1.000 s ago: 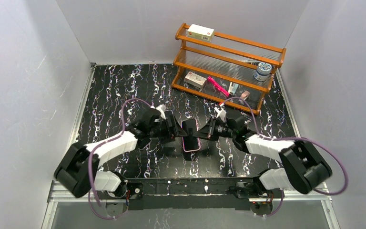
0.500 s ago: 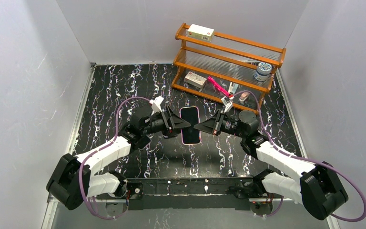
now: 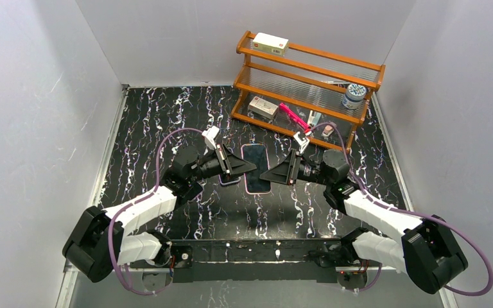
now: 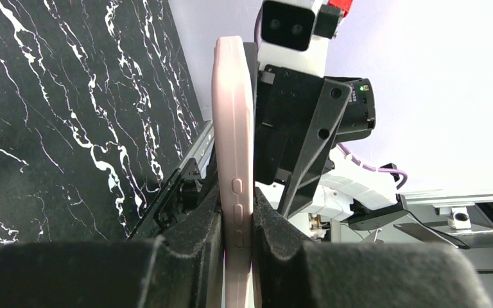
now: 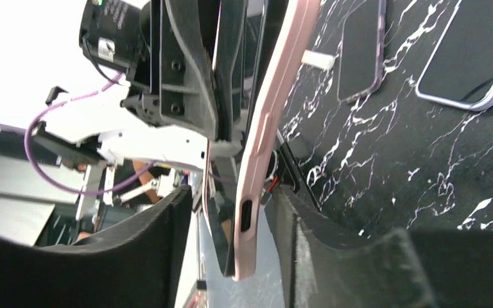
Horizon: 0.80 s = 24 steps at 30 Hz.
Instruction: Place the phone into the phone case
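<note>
Jaws look different in each view, and from the top I cannot tell how wide they stand. Up there the left gripper (image 3: 245,168) and the right gripper (image 3: 266,173) meet nose to nose over the middle of the table (image 3: 154,128). Between them hangs the phone (image 3: 255,160), dark glass up. The pink phone case (image 3: 257,191) shows round its 6 o'clock end. The left gripper is at its 9 o'clock and the right gripper at its 3 o'clock. I think the phone sits in the case, but I cannot tell if it is pushed all the way in. From the left wrist, both fingers (image 4: 192,256) squeeze the thin edge of the case, so this arm keeps it up off the table. From the right wrist, the fingers (image 5: 160,256) stand apart, one on each side of the case, with a gap at 9 o'clock. To me that looks like a hand-over: one side holds tight so nothing drops.
</note>
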Tool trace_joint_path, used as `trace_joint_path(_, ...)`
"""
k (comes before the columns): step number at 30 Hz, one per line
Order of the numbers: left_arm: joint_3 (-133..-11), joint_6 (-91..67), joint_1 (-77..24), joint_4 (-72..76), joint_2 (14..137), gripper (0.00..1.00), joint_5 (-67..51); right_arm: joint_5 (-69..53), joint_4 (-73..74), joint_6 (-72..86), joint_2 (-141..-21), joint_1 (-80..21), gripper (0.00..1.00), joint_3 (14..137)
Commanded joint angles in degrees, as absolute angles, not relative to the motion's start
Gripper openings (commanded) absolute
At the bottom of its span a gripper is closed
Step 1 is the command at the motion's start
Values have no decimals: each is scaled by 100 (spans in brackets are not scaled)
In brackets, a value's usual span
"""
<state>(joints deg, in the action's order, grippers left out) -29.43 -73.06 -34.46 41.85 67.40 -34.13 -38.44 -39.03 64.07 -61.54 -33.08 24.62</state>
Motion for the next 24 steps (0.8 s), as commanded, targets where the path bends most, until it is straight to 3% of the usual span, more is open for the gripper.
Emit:
trace_joint_path(1, -3047, -7106, -3472, 4718, 6549, 0, -3474, -4553, -4383, 6340, -6076, -3325, 59, 2210)
trace_joint_path(6, -3030, -6859, -3469, 4737, 6619, 0, -3490, -4730, -4727, 6617, -6083, -3322, 50, 1968)
trace_joint_path(10, -2951, -6661, -3469, 4746, 6720, 0, -3464, -4644, -4739, 6789, -6086, -3323, 13, 1952)
trace_joint_path(12, -2921, -6428, -3469, 4695, 6750, 0, -3468, -4492, -4542, 6881, -6033, -3325, 2, 1955)
trace_joint_path(18, -2977, -5702, -3471, 3976, 6846, 0, -3621, -4279, -4557, 7299, -5866, -3324, 1, 1871)
trace_joint_path(19, -2998, -5680, -3470, 3965, 6835, 0, -3682, -4287, -4447, 7187, -5791, -3325, 5, 1924)
trace_joint_path(22, -3044, -5619, -3472, 3944, 6731, 0, -3905, -4002, -3568, 6500, -5456, -3323, 41, 2139)
trace_joint_path(24, -3079, -5556, -3472, 3913, 6639, 0, -4079, -3841, -3224, 6214, -5270, -3322, 60, 2240)
